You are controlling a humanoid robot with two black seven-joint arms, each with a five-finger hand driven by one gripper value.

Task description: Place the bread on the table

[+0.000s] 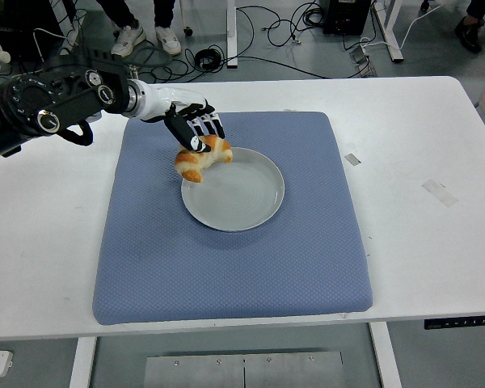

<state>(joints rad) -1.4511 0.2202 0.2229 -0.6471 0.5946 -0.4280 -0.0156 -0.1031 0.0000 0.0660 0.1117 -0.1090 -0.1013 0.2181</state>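
A golden-brown croissant (200, 156) — curved, glossy on its crust and paler at its tapered ends — hangs in the grip of the robot's left hand (193, 130) above the upper-left rim of a round grey plate (234, 194). The black fingers (209, 128) are curled over the top of the pastry, clasping it from above. The bread is off the plate's surface, partly over the rim and partly over the blue quilted mat (226, 267) that covers the middle of the white table (436, 242). The black arm reaches in from the left edge, its white wrist section just behind the hand. Two small pieces of tape (440, 192) lie on the table right of the mat. No brand name, label or readable writing shows anywhere — the croissant and plate are plain.
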